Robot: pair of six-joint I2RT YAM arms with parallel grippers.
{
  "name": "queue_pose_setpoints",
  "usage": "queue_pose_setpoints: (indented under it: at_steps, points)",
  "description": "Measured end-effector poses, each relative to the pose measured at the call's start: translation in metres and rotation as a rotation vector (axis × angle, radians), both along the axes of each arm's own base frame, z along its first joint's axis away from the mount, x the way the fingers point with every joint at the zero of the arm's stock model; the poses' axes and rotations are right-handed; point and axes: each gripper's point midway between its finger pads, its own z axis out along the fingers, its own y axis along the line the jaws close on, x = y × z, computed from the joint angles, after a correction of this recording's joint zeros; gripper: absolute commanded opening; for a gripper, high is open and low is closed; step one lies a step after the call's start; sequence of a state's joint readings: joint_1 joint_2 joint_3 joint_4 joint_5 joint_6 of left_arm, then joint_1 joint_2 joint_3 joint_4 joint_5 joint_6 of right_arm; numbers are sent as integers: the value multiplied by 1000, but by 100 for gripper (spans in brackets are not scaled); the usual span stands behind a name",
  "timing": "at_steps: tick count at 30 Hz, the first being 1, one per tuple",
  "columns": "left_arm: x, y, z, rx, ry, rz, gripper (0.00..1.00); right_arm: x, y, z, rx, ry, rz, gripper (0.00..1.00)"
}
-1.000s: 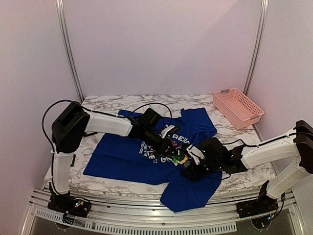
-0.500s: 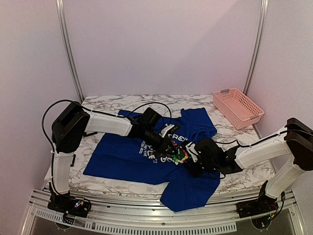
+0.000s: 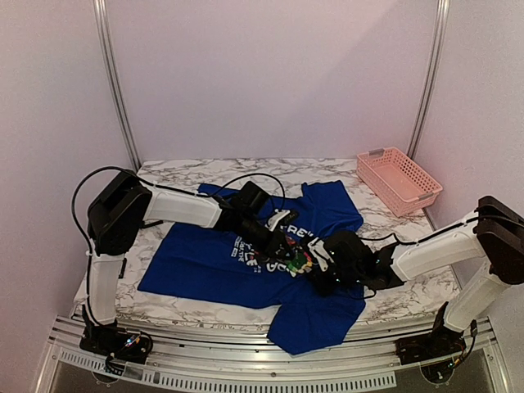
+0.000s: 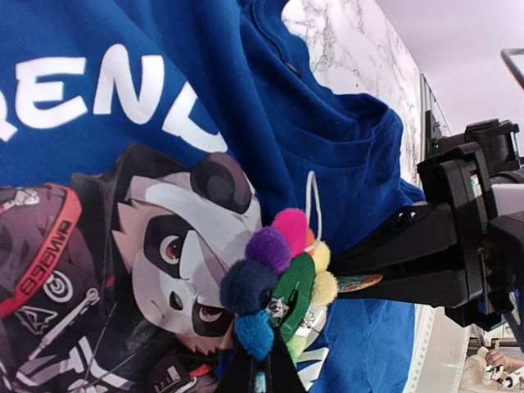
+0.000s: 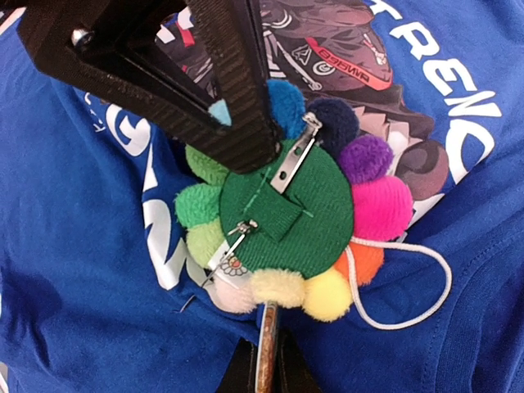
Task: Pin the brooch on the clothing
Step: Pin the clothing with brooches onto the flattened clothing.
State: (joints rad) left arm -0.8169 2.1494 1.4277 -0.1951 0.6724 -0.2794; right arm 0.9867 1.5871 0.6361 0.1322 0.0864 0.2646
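Right arm had slid in along the surface toward the left arm, and its jaws, wide a second before, had drawn almost together; left arm, T-shirt and pink basket had not shifted.

Brooch was held up between the two arms just over the chest print, beside the cartoon picture; not yet fastened to the cloth.

Risks noted:
- both arms gripped one small flower; any pull apart or twist, by my reckoning, would wrench it from one grip or bend the clasp
- pin bar lay across the green felt backing and looked open; if it were pressed to the cloth like that, the needle might pierce in the wrong place
- white cord trailed in a loop onto the shirt; it might snag on a finger
- loose fabric beneath could bunch and lift with the pin

Left jaws: clamped together on the brooch at its blue petals, from the print side. Right jaws: nearly closed at the opposite rim by the yellow petals, a thin brownish sliver between them; seemingly a nip on the brooch's edge, though I could not tell which part.
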Motion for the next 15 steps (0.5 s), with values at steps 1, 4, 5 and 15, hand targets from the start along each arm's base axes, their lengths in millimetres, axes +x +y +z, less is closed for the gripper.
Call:
queue_pose_setpoints:
  at_steps: [1, 4, 5, 15]
  points:
    - [-1, 0, 0, 2, 3, -1, 0, 0, 0, 0, 1, 2, 2, 0]
    - [-3, 1, 0, 2, 17, -10, 0, -1, 1, 2, -7, 14, 6, 0]
    - [-4, 1, 1, 4, 23, -14, 0, 1, 0, 2, -11, 18, 2, 0]
    - [-6, 2, 4, 2, 47, -20, 0, 12, -3, 10, -9, 74, -35, 0]
